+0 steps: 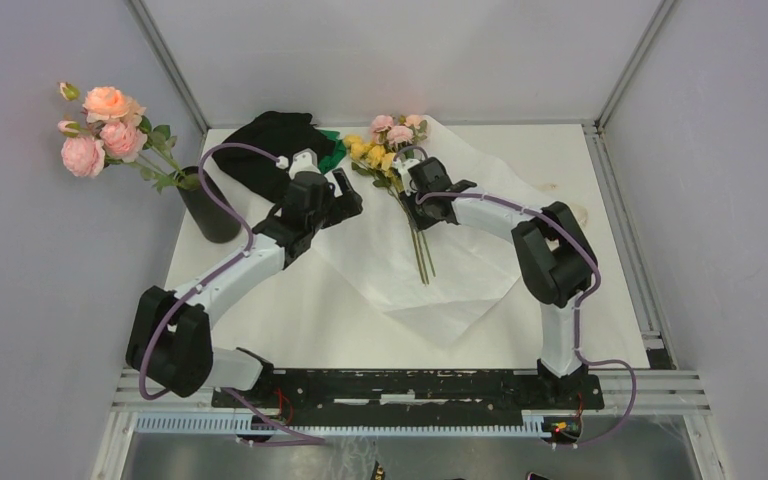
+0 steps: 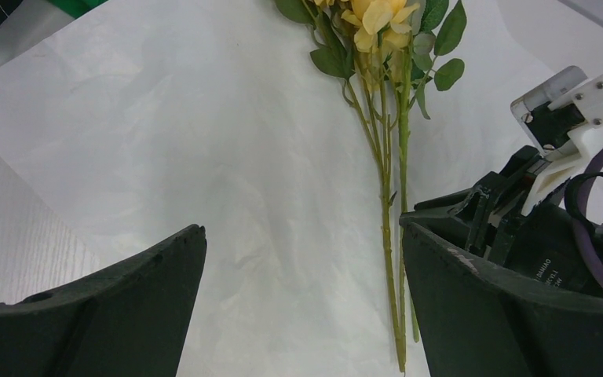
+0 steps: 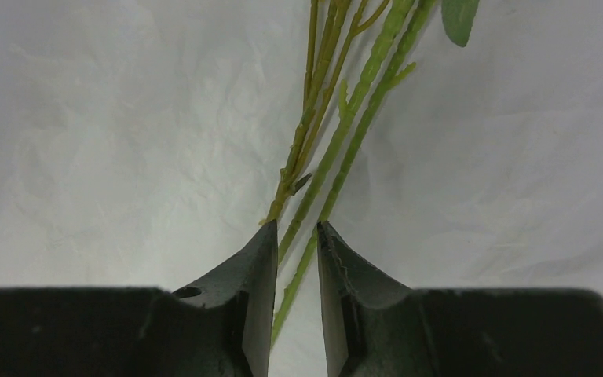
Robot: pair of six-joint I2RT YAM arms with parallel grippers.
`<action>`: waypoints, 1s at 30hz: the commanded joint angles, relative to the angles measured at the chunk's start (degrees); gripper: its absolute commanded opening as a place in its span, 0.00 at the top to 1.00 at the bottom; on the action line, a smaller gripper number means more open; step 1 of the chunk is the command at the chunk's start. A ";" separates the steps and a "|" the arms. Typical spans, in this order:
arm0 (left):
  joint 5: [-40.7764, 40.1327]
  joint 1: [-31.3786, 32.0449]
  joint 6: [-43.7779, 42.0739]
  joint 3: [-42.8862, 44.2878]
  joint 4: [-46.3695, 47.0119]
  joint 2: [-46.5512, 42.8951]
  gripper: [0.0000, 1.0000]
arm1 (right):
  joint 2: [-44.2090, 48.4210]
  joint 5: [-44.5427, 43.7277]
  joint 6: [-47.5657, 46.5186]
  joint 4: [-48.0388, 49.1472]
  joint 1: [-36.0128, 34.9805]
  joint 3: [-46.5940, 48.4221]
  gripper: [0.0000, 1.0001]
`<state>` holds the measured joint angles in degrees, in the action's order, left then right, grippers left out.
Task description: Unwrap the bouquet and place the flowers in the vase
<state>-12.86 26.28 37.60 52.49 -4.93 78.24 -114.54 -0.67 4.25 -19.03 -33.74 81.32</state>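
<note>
The flowers (image 1: 390, 150), yellow and pink roses, lie on the unfolded white paper (image 1: 460, 290) with their green stems (image 1: 422, 250) pointing toward me. My right gripper (image 1: 412, 185) is over the stems just below the blooms. In the right wrist view its jaws (image 3: 297, 228) stand narrowly apart with two stems (image 3: 345, 133) running between them, a small gap on each side. My left gripper (image 1: 345, 195) hovers wide open left of the bunch, holding nothing; the stems (image 2: 385, 181) pass by its right finger. The black vase (image 1: 210, 210) stands at the far left and holds pink roses (image 1: 100, 130).
A black-and-green cloth heap (image 1: 275, 145) lies at the back, just behind my left gripper. The right arm's wrist (image 2: 557, 157) sits close beside my left gripper's right finger. Grey walls close in the table on three sides.
</note>
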 commanded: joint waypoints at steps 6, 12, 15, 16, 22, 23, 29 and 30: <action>-0.33 0.26 -1.48 -0.55 2.38 -0.45 0.00 | -2.19 -1.58 -0.02 0.70 0.13 2.09 0.66; -0.20 0.27 -1.66 -0.63 2.40 -0.81 0.00 | -3.06 -1.11 -0.03 1.12 0.10 1.92 0.75; -0.08 0.29 -1.74 -0.55 2.40 -0.56 0.00 | -3.10 -1.05 -0.36 1.12 0.14 1.91 0.90; -0.02 0.27 -1.75 -0.47 2.46 -0.47 0.00 | -3.12 -1.02 -0.62 0.81 0.12 2.01 0.97; 0.24 0.28 -1.75 -0.28 2.56 0.22 0.00 | 1.43 -1.83 -1.09 2.77 0.09 -0.35 1.00; 0.29 0.31 -1.75 -0.22 2.63 0.37 0.00 | 2.40 -1.85 -1.10 3.04 0.12 -0.60 1.00; 0.87 0.28 -1.45 -0.11 3.13 1.25 0.00 | 8.43 -1.33 -1.26 3.03 0.08 -1.33 1.00; 1.16 0.26 -1.40 -0.18 3.29 1.30 0.00 | 9.35 -1.22 -1.26 3.01 0.06 -1.40 1.00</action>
<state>-12.86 26.37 37.54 52.10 -4.12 78.96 -111.68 -2.04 3.95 -18.13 -33.47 79.75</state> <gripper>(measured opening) 0.994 0.014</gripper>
